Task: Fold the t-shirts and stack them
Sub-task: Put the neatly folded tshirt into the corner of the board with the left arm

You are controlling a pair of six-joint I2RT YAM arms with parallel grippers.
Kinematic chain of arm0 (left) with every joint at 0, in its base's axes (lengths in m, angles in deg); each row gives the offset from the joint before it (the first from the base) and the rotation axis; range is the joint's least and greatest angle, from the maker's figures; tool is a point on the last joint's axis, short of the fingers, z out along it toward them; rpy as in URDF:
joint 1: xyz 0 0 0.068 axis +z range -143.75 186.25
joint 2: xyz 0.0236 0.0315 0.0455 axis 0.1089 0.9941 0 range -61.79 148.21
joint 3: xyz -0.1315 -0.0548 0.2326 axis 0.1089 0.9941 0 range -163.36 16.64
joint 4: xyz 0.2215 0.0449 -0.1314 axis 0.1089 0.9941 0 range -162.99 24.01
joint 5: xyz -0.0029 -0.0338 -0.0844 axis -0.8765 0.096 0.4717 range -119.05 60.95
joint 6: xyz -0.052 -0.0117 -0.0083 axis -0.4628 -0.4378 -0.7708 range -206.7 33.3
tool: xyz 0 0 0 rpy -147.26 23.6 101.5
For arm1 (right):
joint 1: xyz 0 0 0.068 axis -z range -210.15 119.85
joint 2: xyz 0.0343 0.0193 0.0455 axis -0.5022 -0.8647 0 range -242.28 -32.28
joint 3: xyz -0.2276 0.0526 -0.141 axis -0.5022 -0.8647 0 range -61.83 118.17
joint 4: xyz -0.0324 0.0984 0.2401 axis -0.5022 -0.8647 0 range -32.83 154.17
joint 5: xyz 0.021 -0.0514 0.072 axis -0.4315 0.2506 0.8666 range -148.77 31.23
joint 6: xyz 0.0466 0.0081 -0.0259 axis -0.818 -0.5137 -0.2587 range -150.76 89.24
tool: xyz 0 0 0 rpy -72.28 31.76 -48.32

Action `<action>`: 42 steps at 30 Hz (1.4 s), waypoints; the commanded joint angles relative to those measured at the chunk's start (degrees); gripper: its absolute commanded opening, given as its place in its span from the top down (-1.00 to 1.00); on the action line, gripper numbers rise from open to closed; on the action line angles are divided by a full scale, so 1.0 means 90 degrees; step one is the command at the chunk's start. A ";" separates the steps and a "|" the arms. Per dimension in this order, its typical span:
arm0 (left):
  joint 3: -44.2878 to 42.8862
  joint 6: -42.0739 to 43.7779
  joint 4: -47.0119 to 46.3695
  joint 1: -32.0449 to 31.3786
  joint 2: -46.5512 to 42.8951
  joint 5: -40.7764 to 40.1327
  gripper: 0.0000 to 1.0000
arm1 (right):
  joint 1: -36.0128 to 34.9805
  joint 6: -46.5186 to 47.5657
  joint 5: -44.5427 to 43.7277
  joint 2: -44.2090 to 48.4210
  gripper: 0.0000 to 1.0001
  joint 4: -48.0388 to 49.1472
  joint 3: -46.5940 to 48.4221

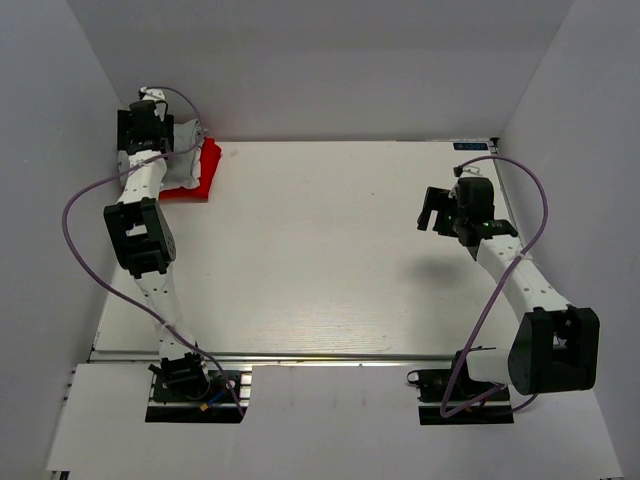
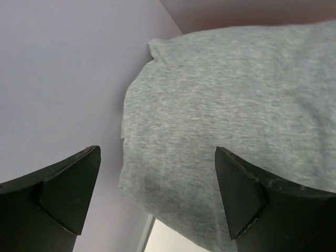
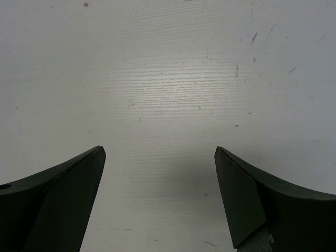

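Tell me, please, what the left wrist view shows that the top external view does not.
Only the left wrist: the grey t-shirt's heathered cloth and rounded edge beside the wall, below the open left tool. Only the top: the red t-shirt at the far left corner, and the right tool over the table. Both: the grey t-shirt and the left tool at that corner.

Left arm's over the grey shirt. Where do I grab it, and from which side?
Probably the rounded edge of the grey shirt, which lies between the open fingers of the left gripper. Come straight down from above: the shirt lies flat, and the wall sits close beside that edge.
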 commanded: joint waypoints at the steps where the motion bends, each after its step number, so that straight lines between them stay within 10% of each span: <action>1: -0.0439 -0.0451 0.0069 -0.0026 -0.0404 -0.0490 -0.99 | 0.0002 0.0099 0.0082 -0.0062 -0.81 0.0010 0.0284; 10: -0.0783 -0.0668 0.1219 -0.0085 -0.0384 0.0325 -0.99 | 0.0021 0.0079 0.0218 0.0006 -0.81 0.0155 0.0313; 24: 0.2086 -0.2863 0.1185 -0.1773 -0.2784 0.2886 -0.99 | -0.0008 -0.0604 0.1068 0.1110 -0.81 0.0752 -0.0555; 42: 0.3866 -0.3236 0.1661 -0.3679 -0.4584 0.1442 -0.99 | 0.0002 -0.0819 0.1322 0.2155 -0.81 0.0556 -0.1240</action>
